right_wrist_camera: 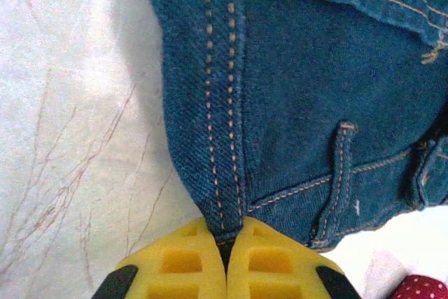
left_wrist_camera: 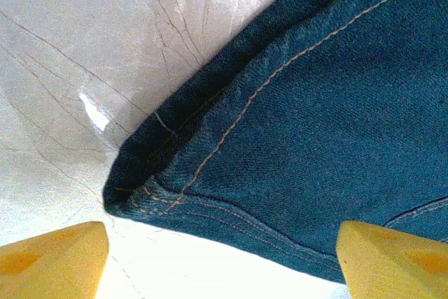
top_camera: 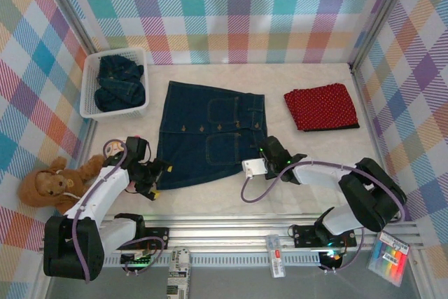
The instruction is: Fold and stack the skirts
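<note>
While right hand (right_wrist_camera: pixel 225 237) pinches denim skirt (top_camera: pixel 210 131) seam, left hand (left_wrist_camera: pixel 222 239) gapes wide at hem corner.

No word, brand or number can be read. A white tag (top_camera: pixel 276 255) with a red mark lies on the rail (top_camera: pixel 231 227) below the right tool (top_camera: pixel 263 147). A black-and-white printed strip (top_camera: pixel 180 274) lies below the left tool (top_camera: pixel 159 170). Their print is too small to read.
</note>
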Controlling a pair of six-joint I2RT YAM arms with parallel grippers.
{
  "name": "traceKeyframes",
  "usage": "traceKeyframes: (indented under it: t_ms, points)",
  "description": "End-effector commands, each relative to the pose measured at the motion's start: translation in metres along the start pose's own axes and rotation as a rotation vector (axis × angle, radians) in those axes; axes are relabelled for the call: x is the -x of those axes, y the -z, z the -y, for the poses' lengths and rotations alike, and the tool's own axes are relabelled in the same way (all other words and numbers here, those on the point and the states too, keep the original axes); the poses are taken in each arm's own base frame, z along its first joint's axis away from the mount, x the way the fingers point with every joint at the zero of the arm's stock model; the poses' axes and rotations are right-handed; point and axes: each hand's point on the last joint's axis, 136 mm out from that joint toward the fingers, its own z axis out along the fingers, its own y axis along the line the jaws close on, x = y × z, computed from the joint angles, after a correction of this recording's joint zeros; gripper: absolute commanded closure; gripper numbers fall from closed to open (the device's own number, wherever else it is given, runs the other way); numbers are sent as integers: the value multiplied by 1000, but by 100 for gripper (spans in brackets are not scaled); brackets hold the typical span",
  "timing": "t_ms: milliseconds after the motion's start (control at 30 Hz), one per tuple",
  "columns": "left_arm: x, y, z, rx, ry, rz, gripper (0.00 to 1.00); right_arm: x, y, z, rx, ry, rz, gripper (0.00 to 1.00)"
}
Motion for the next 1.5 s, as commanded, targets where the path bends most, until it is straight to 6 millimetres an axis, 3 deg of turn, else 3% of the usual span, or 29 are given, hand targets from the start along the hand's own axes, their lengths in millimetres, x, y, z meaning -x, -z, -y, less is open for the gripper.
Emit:
traceKeyframes:
  t_ms: [0, 133, 333, 633, 867, 1000, 1233, 1467]
  points:
    - [3, -3, -2, -2, 22, 27, 20, 5, 9, 1, 27, -6, 31, 100]
    - [3, -2, -7, 27, 29, 43, 23, 6, 10, -1, 40, -17, 36, 100]
    - [-6, -8, -32, 97, 56, 52, 22, 7, 11, -1, 48, -23, 35, 100]
    - [21, -9, -12, -25, 50, 227, 39, 7, 12, -1, 51, -35, 35, 100]
    - [23, -20, -10, -57, 52, 229, 51, 7, 13, -1, 52, -42, 36, 100]
    - [19, -21, -13, -44, 60, 213, 52, 7, 14, -1, 54, -45, 37, 100]
    - [7, -24, -26, -1, 78, 156, 45, 8, 15, -1, 58, -47, 34, 100]
    - [1, -22, -28, 28, 67, 126, 53, 8, 16, -1, 60, -51, 32, 100]
